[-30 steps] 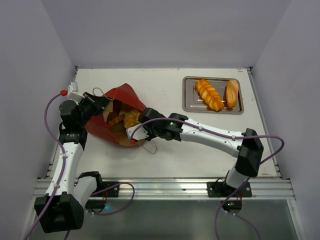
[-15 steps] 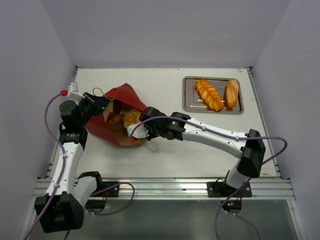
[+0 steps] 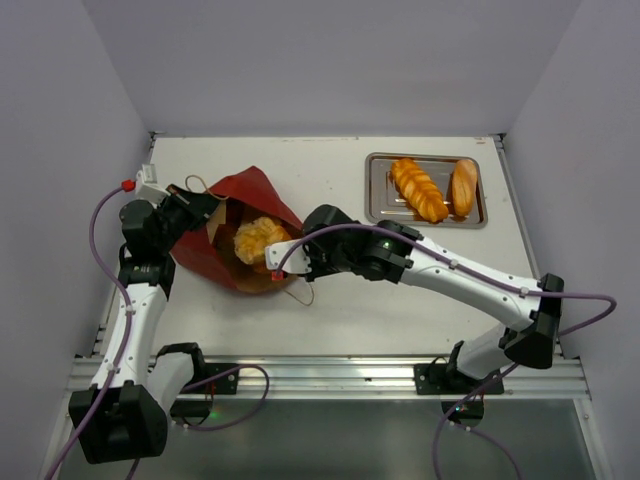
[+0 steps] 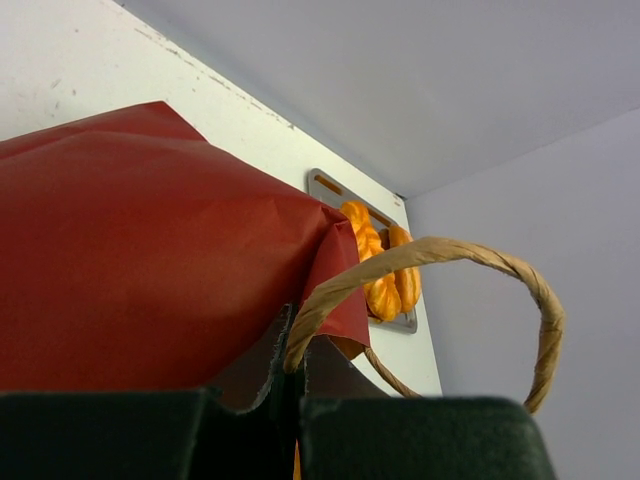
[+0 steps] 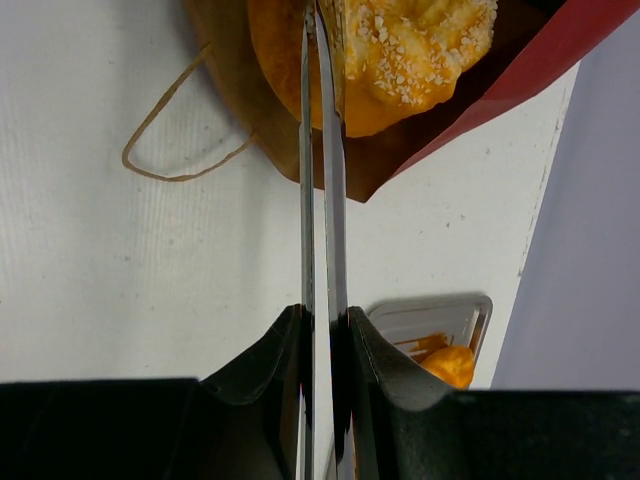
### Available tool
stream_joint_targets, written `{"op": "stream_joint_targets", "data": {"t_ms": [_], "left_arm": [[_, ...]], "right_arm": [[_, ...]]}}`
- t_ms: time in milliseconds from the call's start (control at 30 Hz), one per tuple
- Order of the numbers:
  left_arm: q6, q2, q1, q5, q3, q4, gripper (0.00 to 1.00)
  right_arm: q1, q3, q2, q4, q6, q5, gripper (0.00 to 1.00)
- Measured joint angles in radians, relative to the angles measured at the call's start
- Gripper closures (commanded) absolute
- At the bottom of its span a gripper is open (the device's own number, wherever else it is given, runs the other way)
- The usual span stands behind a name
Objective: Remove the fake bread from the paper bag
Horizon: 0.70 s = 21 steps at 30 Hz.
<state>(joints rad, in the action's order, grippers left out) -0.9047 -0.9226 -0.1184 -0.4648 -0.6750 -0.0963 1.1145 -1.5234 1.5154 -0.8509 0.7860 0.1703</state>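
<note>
Metal fingers of the right gripper [image 5: 320, 30] are closed to a slit over the bun [image 5: 400, 60], which lies in the mouth of the paper bag [image 3: 245, 190]; a firm pinch cannot be confirmed. The left gripper [image 4: 297, 430] clamps the bag's rim. This looks like the extraction step; next, lift the bun clear.

Tray [image 3: 377, 200]: flat and silver, far right on the table
Table [image 3: 330, 170]: white, with a metal rail [image 3: 330, 375] along its near edge
Walls [image 3: 330, 60]: pale grey
</note>
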Motion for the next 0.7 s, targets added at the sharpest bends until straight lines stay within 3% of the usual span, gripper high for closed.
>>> {"op": "stream_joint_targets", "data": {"t_ms": [433,700], "left_arm": [[-0.005,0.002,0.0,0.061,-0.002,0.003,1.0],[-0.003,0.002,0.0,0.08,-0.005,0.01,1.0]], "right_arm": [[-0.041,0.139,-0.287,-0.072,-0.035,-0.21,1.0],[-0.281,0.182,-0.491,-0.096,-0.093,-0.311,1.0]]}}
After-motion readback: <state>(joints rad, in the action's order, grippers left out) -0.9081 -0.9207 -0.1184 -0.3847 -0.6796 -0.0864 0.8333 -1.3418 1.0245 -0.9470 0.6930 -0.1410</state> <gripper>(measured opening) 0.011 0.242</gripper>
